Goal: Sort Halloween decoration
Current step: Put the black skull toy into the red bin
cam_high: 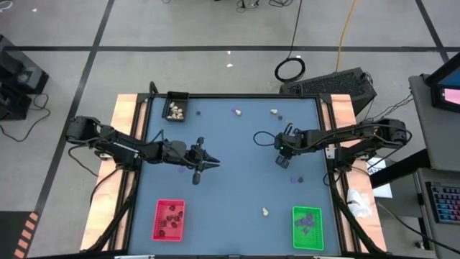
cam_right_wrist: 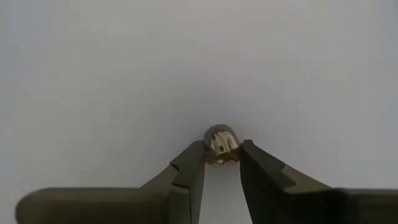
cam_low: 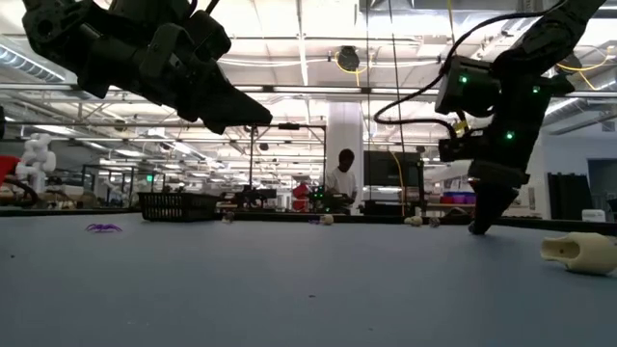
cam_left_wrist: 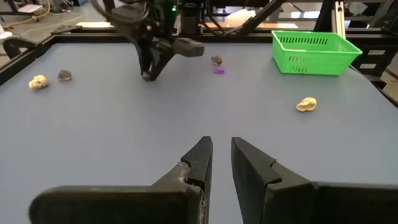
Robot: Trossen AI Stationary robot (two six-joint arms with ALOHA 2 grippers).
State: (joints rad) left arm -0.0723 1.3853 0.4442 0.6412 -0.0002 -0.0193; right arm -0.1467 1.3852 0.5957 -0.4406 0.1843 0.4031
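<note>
The right tool (cam_right_wrist: 222,159) pinches a small, rounded, dark glossy trinket (cam_right_wrist: 221,144) (fingertips touching each side) on the grey-blue bench (cam_right_wrist: 93,74).

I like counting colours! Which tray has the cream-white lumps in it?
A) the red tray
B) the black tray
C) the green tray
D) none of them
B: in the high view the black tray at the far left corner of the table holds a cluster of cream-white lumps, while the red tray and the green tray hold only darker bits.
</note>
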